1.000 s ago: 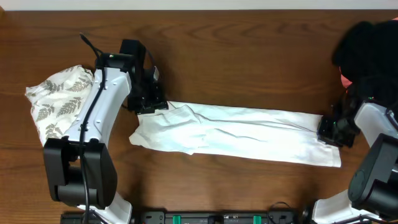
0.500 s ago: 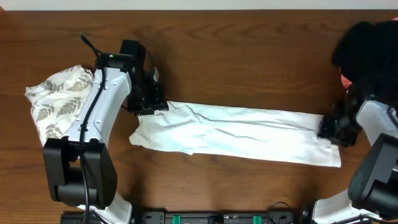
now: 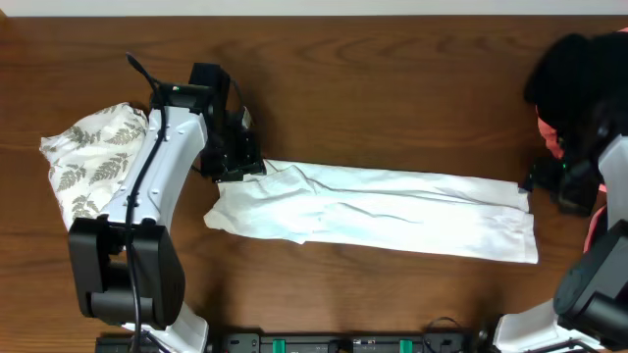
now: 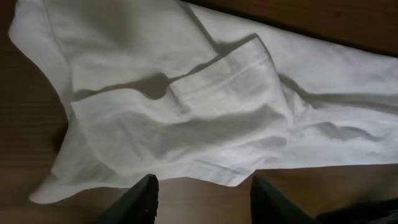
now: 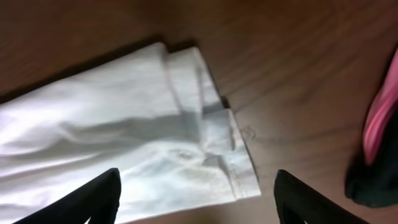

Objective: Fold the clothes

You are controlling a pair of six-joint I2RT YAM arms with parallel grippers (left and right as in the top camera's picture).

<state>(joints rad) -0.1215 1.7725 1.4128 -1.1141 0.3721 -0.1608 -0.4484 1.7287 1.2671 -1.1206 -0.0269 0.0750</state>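
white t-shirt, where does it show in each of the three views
Overhead: white T-shirt lies as a long folded strip across the middle.
Left wrist: white T-shirt fills the upper frame, rumpled end.
Right wrist: white T-shirt end at left and centre.
Shared landmark: the brown wooden table under it.
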